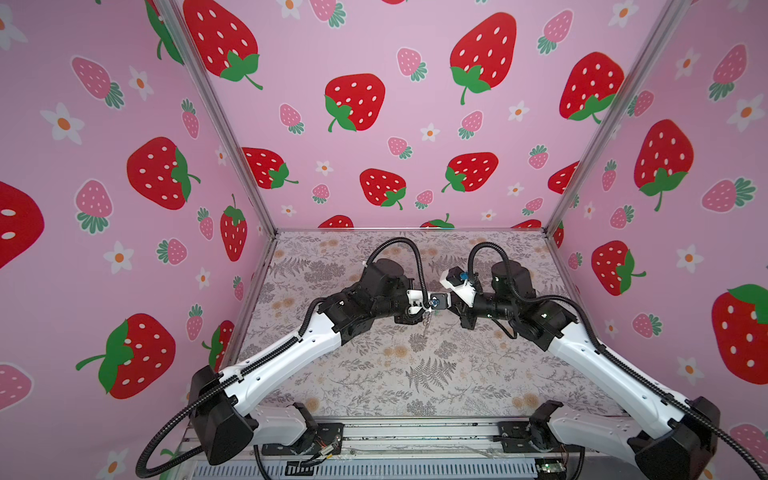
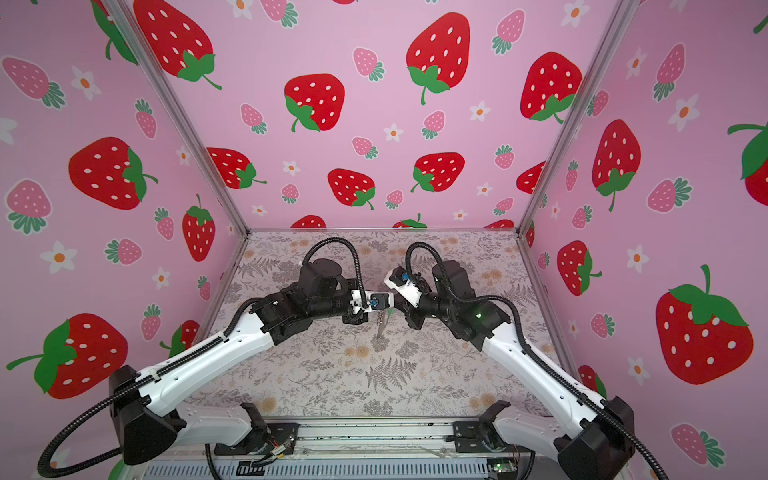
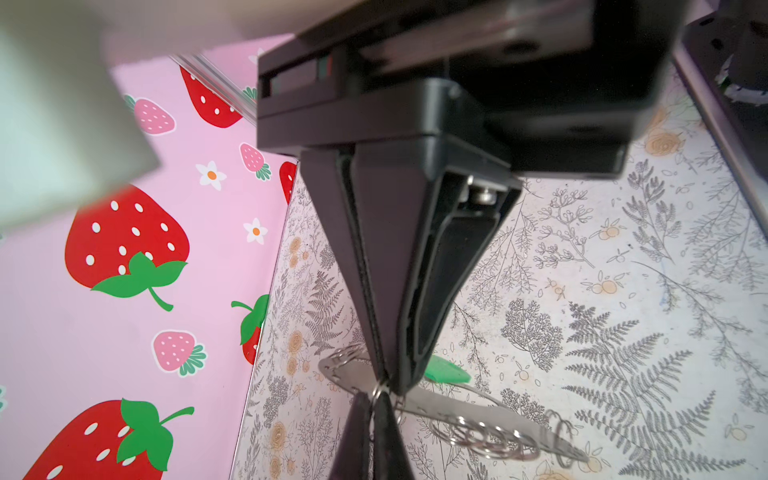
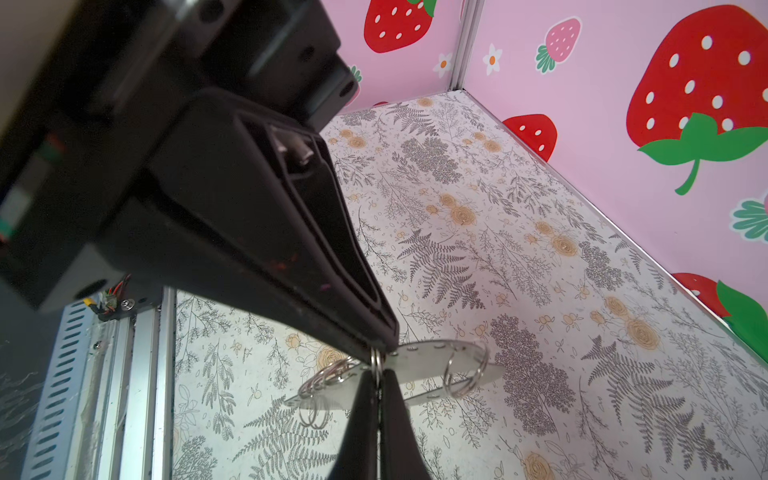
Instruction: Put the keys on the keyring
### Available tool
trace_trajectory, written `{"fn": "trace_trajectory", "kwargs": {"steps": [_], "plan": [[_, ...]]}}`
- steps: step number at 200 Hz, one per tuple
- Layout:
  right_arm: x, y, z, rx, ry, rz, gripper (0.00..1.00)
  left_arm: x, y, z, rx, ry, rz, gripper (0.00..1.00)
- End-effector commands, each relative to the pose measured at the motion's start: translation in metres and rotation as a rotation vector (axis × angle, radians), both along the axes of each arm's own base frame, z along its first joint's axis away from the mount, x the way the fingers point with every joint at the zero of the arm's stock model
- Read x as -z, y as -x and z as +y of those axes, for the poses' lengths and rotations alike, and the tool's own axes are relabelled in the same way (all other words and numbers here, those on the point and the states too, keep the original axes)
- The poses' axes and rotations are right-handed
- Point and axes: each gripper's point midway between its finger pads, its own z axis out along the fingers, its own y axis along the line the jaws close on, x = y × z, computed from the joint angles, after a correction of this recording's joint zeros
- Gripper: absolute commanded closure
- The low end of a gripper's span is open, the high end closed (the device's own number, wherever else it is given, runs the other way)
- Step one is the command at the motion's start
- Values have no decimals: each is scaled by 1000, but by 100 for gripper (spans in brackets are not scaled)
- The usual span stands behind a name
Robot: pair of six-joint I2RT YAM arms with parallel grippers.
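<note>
Just beside the tip of the left claw (image 3: 388, 384), the green key tag (image 3: 446, 370) pokes out from behind it, sloping and partly hidden. Its ring end is out of sight, so I cannot tell whether the tag is on anything yet. In a top view the tag shows only as a green sliver (image 2: 390, 312) between the two wrists.

The keyring (image 3: 457, 409), a flat grey curved strap with small silver rings along its edge, runs directly behind that same claw tip and on past the tag. From the right wrist view the strap (image 4: 432, 361) crosses behind the meeting point of both claws, with a bunch of rings on one side and a single larger ring on the other.

Both claws are pinched narrow, tip to tip. The right claw (image 4: 384, 345) and the left one squeeze one small silver ring at the strap's edge.

In both top views the strap (image 1: 426, 326) hangs below the joined claws, over the middle of the fern-printed tabletop (image 3: 623, 291). Whether its low end touches the tabletop I cannot tell.
</note>
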Motion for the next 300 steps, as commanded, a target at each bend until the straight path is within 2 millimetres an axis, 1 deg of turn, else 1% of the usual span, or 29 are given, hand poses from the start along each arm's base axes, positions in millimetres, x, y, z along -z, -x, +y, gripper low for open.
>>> {"fn": "trace_trajectory", "kwargs": {"steps": [1, 27, 52, 60, 72, 83, 99, 122, 143, 185, 230, 256, 300], "plan": [[-29, 6, 6, -49, -61, -71, 100, 0, -4, 0, -10, -26, 2, 100], [-30, 6, 6, -47, -61, -80, 100, -1, -4, 0, -12, -13, 14, 100], [-28, 4, 3, -25, -56, -79, 100, -7, -3, 1, -6, 29, 46, 100], [-29, 1, 0, 1, -53, -90, 92, -10, -2, 2, -3, 57, 70, 100], [-33, -3, -5, 37, -59, -116, 83, -14, -2, 3, 0, 116, 117, 100], [-39, -4, -9, 65, -83, -145, 75, -21, -2, 6, 4, 182, 158, 100], [-49, -3, -15, 93, -133, -179, 68, -31, -2, 10, 21, 287, 207, 100], [-59, -1, -18, 100, -192, -194, 67, -42, -6, 14, 23, 415, 276, 100], [-60, 0, -15, 90, -204, -181, 67, -51, -7, 15, 37, 506, 308, 100], [-63, 0, -8, 60, -237, -165, 67, -58, -9, 17, 49, 627, 354, 100], [-65, -2, -7, 56, -227, -187, 69, -58, -4, 16, 82, 642, 362, 100], [-57, -5, -7, 67, -195, -173, 69, -60, 0, 16, 106, 641, 367, 100], [-45, -11, -5, 91, -172, -136, 68, -63, -2, 16, 96, 647, 356, 100]]}}
